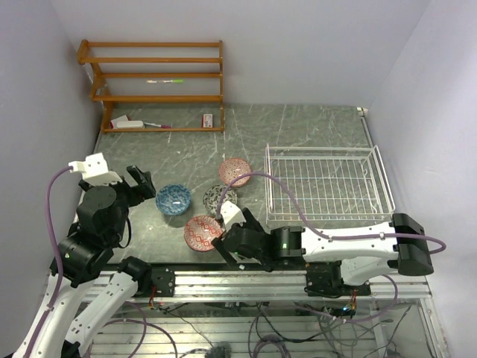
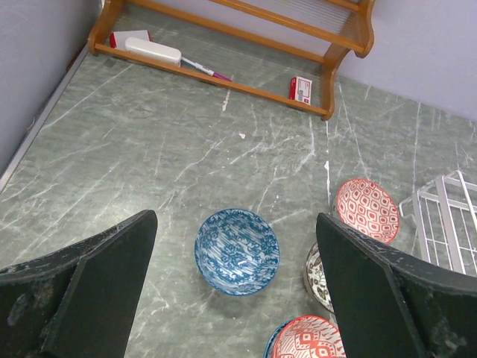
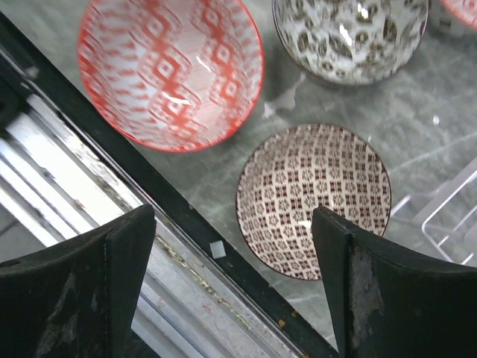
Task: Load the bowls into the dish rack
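Five bowls lie on the table left of the empty white wire dish rack: blue, black-and-white, pink, red and beige-brown. My left gripper is open and empty above the table, just left of the blue bowl. My right gripper is open and empty, low over the table's front edge. The beige-brown bowl lies by its right finger and is hidden under the wrist in the top view. The right wrist view also shows the red bowl and the black-and-white bowl.
An orange wooden shelf stands at the back left, holding a white object, a pen and a small red box. The metal rail runs along the table's front edge under my right gripper. Walls close in left and right.
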Controlling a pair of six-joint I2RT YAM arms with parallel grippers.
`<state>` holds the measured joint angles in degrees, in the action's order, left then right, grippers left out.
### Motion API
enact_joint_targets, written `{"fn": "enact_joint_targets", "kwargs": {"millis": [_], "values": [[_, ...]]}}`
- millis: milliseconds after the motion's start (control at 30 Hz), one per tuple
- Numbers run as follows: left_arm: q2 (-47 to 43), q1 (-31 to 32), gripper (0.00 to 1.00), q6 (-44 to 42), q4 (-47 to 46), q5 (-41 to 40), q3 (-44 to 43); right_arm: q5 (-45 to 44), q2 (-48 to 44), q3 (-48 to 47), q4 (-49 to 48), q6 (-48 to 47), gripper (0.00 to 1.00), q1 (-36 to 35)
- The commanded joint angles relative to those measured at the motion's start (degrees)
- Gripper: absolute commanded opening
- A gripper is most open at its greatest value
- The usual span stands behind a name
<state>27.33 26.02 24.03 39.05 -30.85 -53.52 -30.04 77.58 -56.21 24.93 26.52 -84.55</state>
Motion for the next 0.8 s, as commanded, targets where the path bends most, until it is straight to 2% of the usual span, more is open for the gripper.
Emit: {"fn": "enact_joint_targets", "kwargs": {"millis": [0, 67, 100, 367, 467, 767], "values": [[-0.5, -0.5, 0.99, 0.4, 0.9, -0.7, 0.3, -0.2, 0.7, 3.3, -1.3, 3.0, 0.8, 0.0], [-0.6, -0.5, 0.99, 0.6, 1.1, -0.7, 0.4, 0.6, 2.0, 3.8, -1.6, 2.8, 0.68, 0.0], [-0.8, -0.5, 0.99, 0.6, 1.0, -0.6, 0.6, 1.0, 2.6, 4.0, -1.9, 2.6, 0.65, 0.0], [-0.7, -0.5, 0.99, 0.8, 1.2, -0.2, 1.0, 2.6, 6.6, 5.6, -5.6, 0.8, 0.58, 0.2], [-0.6, -0.6, 0.99, 0.9, 1.2, 0.0, 1.1, 2.1, 8.2, 5.6, -5.7, 0.4, 0.5, 0.4], [-0.5, -0.5, 0.99, 0.9, 1.3, 0.1, 1.7, 1.0, 11.1, 6.1, -6.8, 0.1, 0.46, 1.3]]}}
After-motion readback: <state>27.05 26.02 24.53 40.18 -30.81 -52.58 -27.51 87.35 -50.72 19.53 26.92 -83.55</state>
